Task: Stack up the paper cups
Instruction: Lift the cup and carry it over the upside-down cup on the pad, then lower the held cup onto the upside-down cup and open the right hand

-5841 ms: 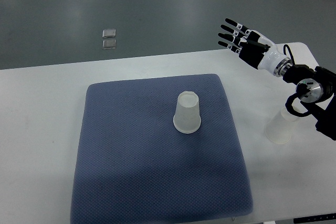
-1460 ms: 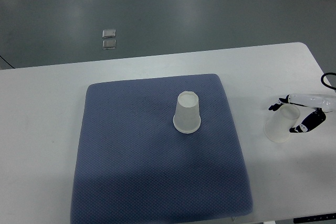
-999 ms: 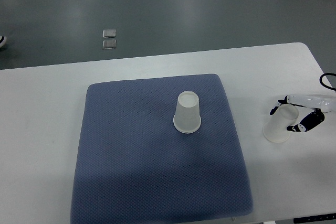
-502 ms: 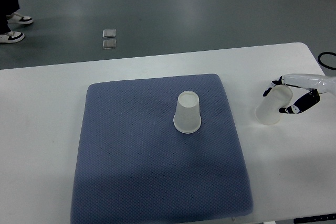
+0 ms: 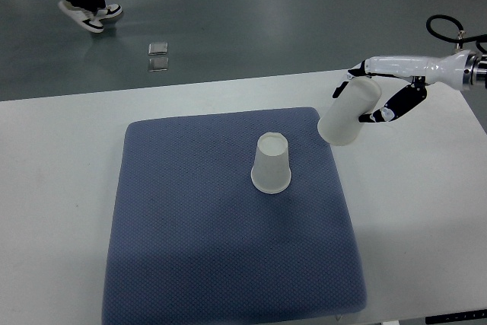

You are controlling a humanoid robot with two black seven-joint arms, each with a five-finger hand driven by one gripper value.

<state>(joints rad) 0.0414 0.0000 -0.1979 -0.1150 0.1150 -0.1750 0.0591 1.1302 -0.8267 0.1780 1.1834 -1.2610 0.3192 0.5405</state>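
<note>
A white paper cup (image 5: 272, 164) stands upside down near the middle of the blue-grey mat (image 5: 190, 241). My right hand (image 5: 373, 93) comes in from the right edge and is shut on a second paper cup (image 5: 349, 113). It holds that cup tilted, mouth down to the left, in the air over the mat's upper right corner, up and to the right of the standing cup. The left arm is out of view.
The mat lies on a white table (image 5: 61, 157). Beyond the table's far edge is grey floor with two small square plates (image 5: 158, 55). A person's legs and shoes (image 5: 90, 7) show at the top left.
My right hand has lifted the second cup off the table at the right and carried it up and to the left, toward the mat. A person has walked into view on the floor.
</note>
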